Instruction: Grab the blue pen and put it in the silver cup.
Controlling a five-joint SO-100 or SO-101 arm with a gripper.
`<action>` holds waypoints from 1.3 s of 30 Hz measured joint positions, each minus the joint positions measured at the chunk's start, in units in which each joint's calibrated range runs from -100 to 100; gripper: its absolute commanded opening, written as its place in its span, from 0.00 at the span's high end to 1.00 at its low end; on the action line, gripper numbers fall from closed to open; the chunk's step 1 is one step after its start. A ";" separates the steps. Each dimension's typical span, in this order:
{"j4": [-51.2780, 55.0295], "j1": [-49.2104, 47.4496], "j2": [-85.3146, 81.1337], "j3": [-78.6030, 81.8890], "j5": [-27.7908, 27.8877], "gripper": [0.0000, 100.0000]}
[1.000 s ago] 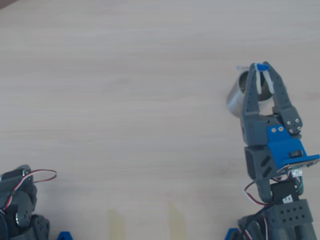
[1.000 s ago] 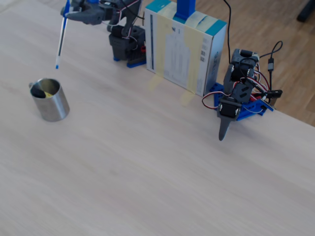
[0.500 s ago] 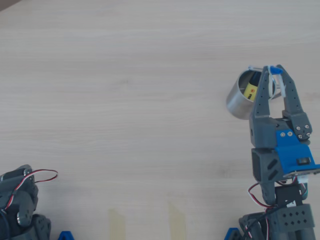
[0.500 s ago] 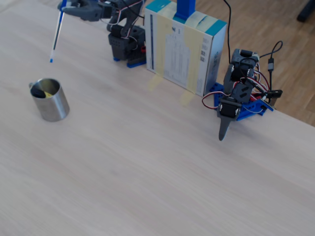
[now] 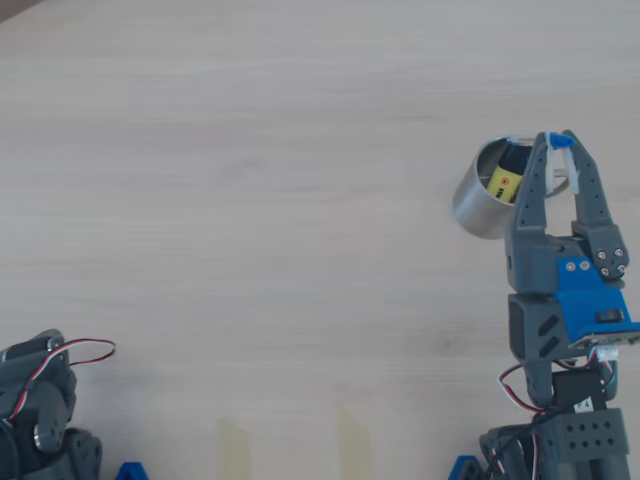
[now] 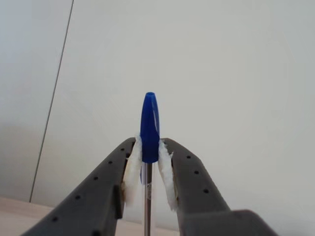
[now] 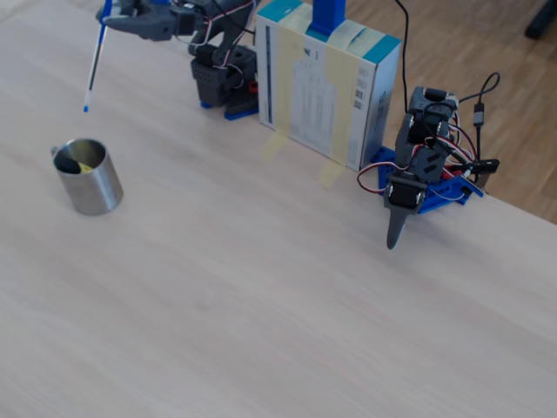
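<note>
The gripper [image 6: 147, 184] is clamped on the pen [image 6: 149, 129], its white-padded fingers [image 6: 132, 172] pressing the lower part of the blue cap, which sticks up above the fingertips in the wrist view. In the fixed view the pen [image 7: 94, 61] hangs nearly upright from the gripper [image 7: 109, 15], cap up, with its small blue end plug in the air above and slightly behind the cup [image 7: 87, 178], clear of the rim.

From overhead the gripper [image 5: 558, 141] sits over the right edge of the cup [image 5: 478, 199], and only a bit of blue and white of the pen [image 5: 557, 141] shows between the fingertips. The cup stands upright on the table [image 5: 250, 180], with a yellow-and-black marker [image 5: 505, 175] leaning inside it. In the fixed view its handle points left.

The arm [image 5: 560, 290] reaches up from the bottom right of the overhead view. A second arm [image 7: 426, 174] rests folded at the table's far side, beside a box [image 7: 326, 83].
</note>
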 measured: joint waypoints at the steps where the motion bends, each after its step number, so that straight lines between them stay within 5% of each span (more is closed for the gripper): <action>1: 0.00 0.25 0.00 0.45 0.00 0.98; 39: 0.00 -0.75 7.42 6.85 1.74 0.98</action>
